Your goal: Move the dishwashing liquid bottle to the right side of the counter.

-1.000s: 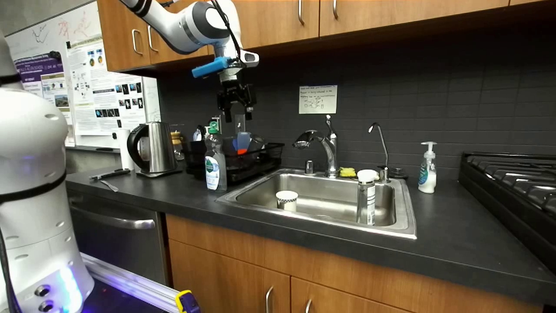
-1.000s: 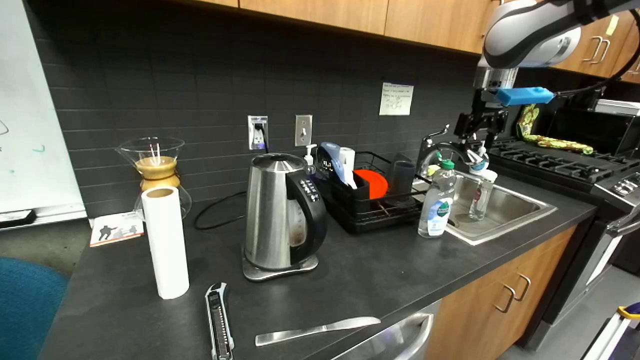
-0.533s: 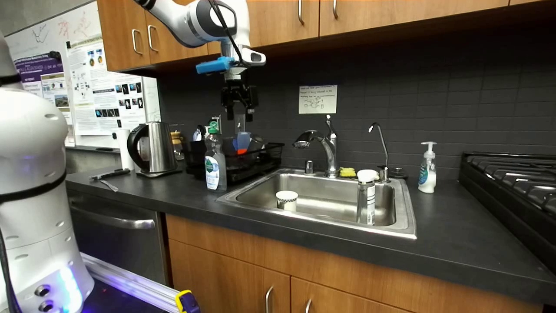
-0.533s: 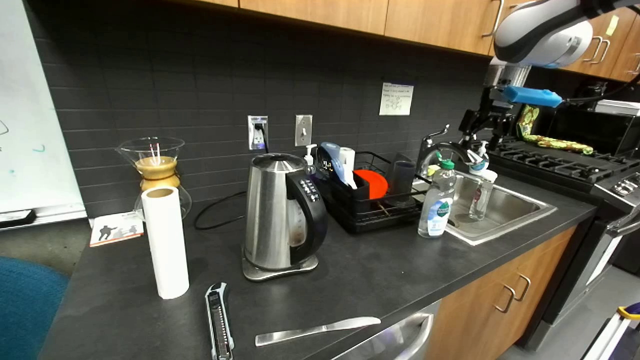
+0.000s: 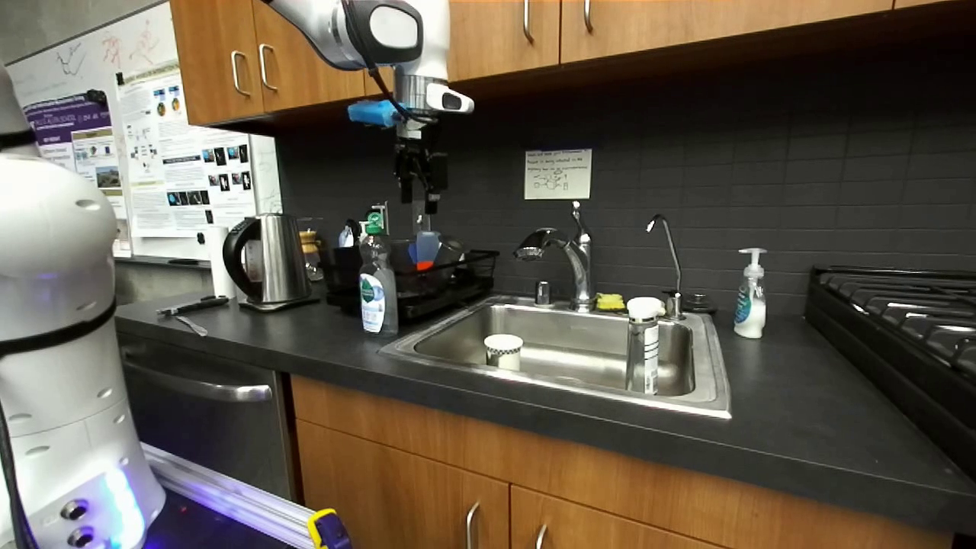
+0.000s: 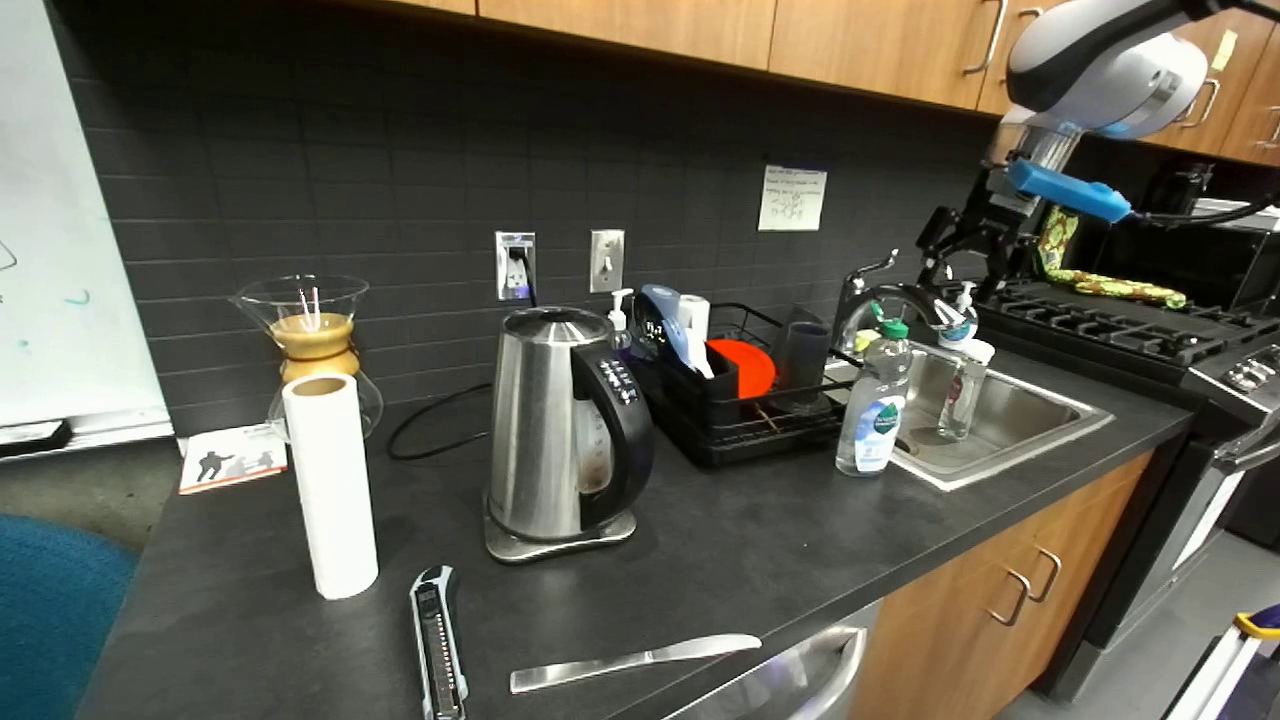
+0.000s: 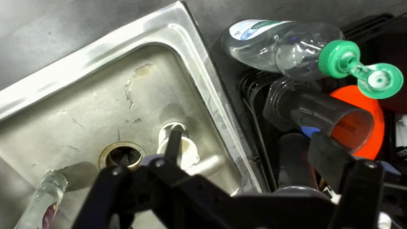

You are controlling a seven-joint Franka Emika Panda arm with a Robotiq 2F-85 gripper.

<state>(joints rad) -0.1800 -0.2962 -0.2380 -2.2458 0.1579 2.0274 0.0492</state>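
Note:
The dishwashing liquid bottle (image 5: 379,286) stands upright on the dark counter (image 5: 823,435), between the sink's left edge and the dish rack; it also shows in an exterior view (image 6: 876,410). In the wrist view the bottle (image 7: 270,47) appears at the upper right, its green flip cap (image 7: 340,58) open. My gripper (image 5: 419,200) hangs above the rack, behind the bottle, apart from it. It also shows in an exterior view (image 6: 957,278). In the wrist view the gripper (image 7: 251,146) has its fingers wide apart, with nothing between them at finger height.
The steel sink (image 5: 564,387) holds a white cup (image 5: 504,353) and a clear white-capped bottle (image 5: 644,351). A faucet (image 5: 583,267) rises behind it. A black dish rack (image 5: 476,267) and a kettle (image 5: 280,263) stand left. A pump dispenser (image 5: 750,305) and stove (image 5: 900,305) are right.
My gripper has turned and tilted slightly. It stays open. The dishwashing liquid bottle has not moved.

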